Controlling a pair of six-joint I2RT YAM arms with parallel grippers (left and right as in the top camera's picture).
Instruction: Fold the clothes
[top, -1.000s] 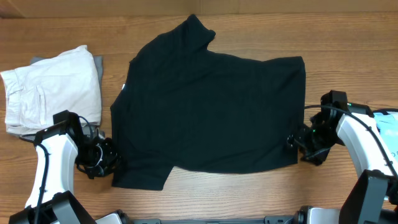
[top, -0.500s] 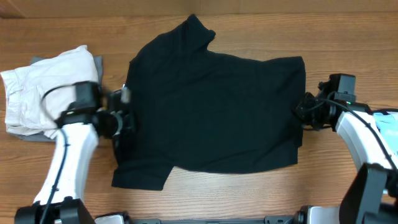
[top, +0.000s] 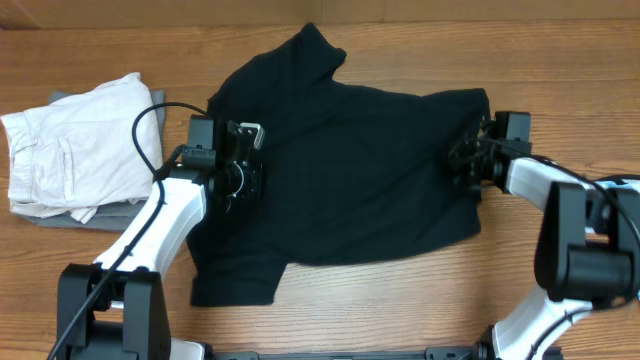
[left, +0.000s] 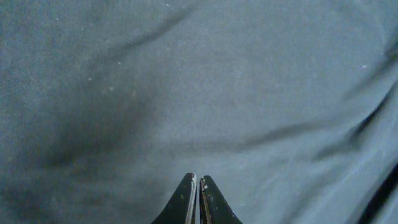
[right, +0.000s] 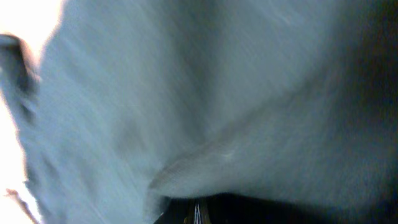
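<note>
- Black short-sleeved soft-fabric T-shirt (top: 350, 170) lies spread mid-table, long axis side to side, neck toward the left arm.
- Left gripper (left: 199, 182) and right gripper (right: 198, 210): pressed together over it, the left one empty.
- Brown wooden table (top: 400, 310).

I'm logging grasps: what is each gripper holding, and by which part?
The left gripper is shut on nothing, above the black T-shirt; the right gripper is shut on a fold at the shirt's right side.
</note>
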